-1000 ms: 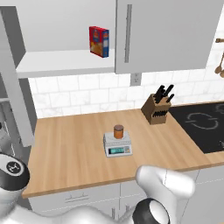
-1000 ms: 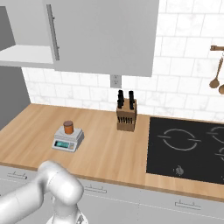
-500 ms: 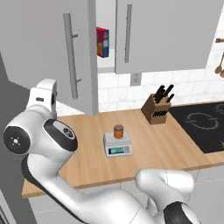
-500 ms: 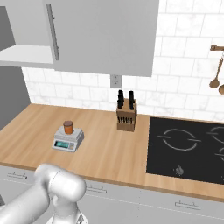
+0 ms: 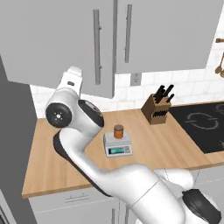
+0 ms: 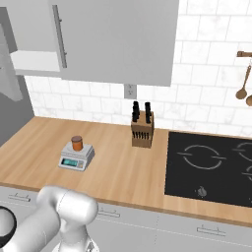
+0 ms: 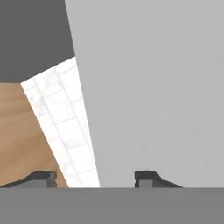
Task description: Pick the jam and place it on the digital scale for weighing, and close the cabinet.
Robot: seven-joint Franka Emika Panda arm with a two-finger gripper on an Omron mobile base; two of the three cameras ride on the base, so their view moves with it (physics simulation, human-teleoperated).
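The orange jam jar (image 5: 118, 131) with its brown lid stands upright on the light-grey digital scale (image 5: 117, 148), also seen as jam (image 6: 77, 143) on the scale (image 6: 76, 157). Above the counter, the pale grey cabinet (image 5: 166, 35) has its left door (image 5: 57, 39) standing only slightly ajar beside the shut right door. My hand (image 5: 72, 80) is raised against the lower outer part of that left door. In the hand view my gripper (image 7: 94, 178) is open, with the flat grey door face (image 7: 153, 87) right in front of its fingertips.
A wooden knife block (image 5: 158, 107) stands at the back of the wooden counter (image 5: 48, 170), right of the scale. A black hob (image 6: 211, 167) lies at the right, with wooden spoons (image 6: 243, 88) hanging on the tiled wall. My arm (image 5: 87, 144) arcs over the counter's left half.
The left cabinet door has swung from wide open to almost shut, hiding the red-and-blue box on the shelf. My arm has risen at the left and followed the door.
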